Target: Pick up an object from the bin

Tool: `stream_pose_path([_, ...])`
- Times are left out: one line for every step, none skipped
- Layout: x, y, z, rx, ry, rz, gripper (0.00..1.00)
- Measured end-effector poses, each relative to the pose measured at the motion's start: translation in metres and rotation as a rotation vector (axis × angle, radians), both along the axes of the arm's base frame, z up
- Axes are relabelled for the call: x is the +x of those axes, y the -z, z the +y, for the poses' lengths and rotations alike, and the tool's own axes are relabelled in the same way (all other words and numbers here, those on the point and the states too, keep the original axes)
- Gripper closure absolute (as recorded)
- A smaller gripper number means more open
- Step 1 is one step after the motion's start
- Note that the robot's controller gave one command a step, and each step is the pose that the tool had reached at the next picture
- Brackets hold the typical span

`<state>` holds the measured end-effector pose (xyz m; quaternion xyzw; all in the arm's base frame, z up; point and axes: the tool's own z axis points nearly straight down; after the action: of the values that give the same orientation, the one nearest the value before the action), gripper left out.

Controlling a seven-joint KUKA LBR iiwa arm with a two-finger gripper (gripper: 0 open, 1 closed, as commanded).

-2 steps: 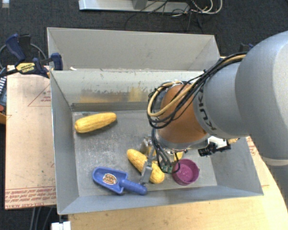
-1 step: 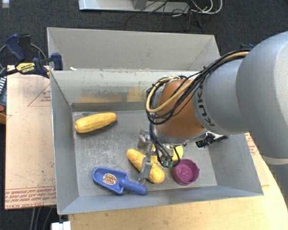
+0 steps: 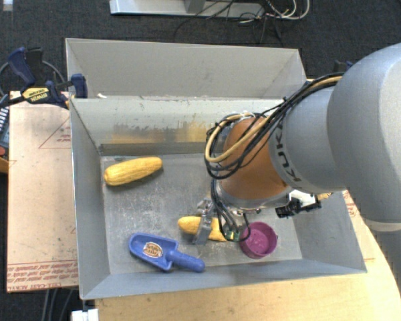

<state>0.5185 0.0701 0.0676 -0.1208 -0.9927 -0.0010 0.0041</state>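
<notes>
Yellow lump (image 3: 189,225) sat under our claw (image 3: 204,231), spread or pinching we couldn't tell; it might skid right toward the purple cup (image 3: 259,240).

We note bin (image 3: 87,179) of matt grey metal, floor scuffed; corn cob (image 3: 133,170) ridged; blue scoop (image 3: 164,253), purple cup (image 3: 259,239) smooth plastic.

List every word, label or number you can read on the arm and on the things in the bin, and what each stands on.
"KU": black letters on the grey arm; the rest of the word curves out of sight.
Oval sticker on the blue scoop: too small to read.
No writing seen on the corn cob or the purple cup.
</notes>
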Motion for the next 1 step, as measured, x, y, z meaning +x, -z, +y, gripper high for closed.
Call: stream_pose_path([0.0001, 0.0, 0.0, 0.0, 0.0, 0.0, 1.0])
